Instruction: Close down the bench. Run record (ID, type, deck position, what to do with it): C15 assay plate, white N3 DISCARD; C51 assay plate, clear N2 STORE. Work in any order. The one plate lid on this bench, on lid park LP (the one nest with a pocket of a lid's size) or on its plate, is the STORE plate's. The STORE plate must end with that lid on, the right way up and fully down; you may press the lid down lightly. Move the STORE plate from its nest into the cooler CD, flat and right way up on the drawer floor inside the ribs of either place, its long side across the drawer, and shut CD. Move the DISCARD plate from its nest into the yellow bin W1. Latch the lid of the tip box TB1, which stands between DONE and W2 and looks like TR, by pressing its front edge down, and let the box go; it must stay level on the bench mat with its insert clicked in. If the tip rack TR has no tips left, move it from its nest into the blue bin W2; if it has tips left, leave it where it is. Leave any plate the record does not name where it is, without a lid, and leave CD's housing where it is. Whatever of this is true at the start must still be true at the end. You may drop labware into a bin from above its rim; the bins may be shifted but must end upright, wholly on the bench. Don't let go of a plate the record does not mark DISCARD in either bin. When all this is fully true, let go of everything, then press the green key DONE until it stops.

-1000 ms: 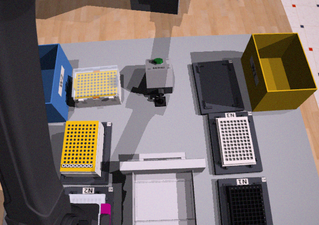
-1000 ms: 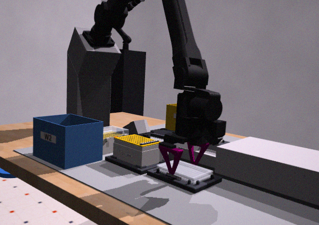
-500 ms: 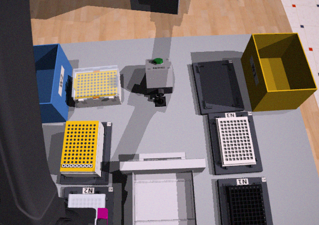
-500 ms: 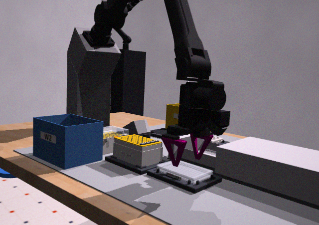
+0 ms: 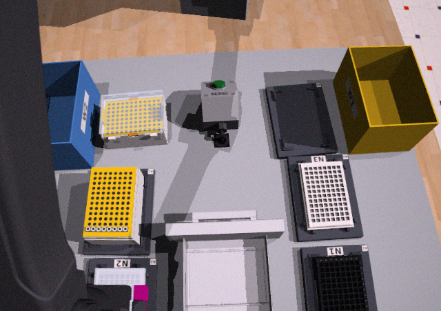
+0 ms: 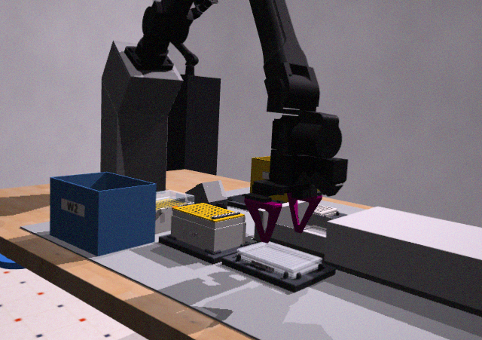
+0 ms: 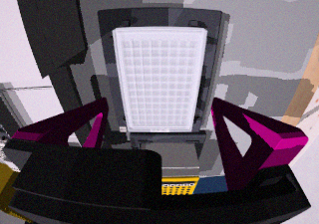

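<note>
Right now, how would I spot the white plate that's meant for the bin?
Find the big yellow bin at the bench's far corner. Three dark trays run from it; the white grid plate sits on the second, marked N3. Its neighbour is black, and the tray nearest the bin is bare.

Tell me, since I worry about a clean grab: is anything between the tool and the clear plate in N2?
Nothing visible. The open tool hangs above the lidded clear plate in its nest, with only air between them.
</note>
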`<state>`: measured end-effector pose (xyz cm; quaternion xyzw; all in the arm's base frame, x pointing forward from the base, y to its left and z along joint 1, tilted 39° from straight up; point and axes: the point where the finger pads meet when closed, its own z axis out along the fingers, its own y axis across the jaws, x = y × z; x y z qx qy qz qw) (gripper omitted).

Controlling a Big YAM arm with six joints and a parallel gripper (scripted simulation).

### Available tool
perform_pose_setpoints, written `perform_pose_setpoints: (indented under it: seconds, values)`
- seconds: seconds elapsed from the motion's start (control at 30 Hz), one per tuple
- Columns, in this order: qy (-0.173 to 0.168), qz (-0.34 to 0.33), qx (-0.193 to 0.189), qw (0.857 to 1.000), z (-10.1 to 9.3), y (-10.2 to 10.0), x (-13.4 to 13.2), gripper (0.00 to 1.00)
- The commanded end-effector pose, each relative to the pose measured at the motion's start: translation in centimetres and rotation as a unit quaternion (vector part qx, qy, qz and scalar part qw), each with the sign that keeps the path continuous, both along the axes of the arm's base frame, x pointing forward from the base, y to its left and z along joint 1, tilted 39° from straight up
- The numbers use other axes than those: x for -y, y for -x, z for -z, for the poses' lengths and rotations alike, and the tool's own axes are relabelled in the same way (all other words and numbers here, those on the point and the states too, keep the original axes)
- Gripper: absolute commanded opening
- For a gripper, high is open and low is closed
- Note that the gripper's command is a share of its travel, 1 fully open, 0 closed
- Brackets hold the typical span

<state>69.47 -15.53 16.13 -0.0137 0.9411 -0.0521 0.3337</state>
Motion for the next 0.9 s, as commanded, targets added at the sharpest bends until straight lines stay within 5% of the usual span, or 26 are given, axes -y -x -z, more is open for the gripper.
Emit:
perform_pose_setpoints:
  seconds: [0.0, 0.87]
  values:
    - [0.004, 0.004, 0.014, 1.000, -2.9, 1.0, 0.6, 1.00]
    - [0.006, 0.001, 0.014, 1.000, -5.3, 3.1, 0.4, 1.00]
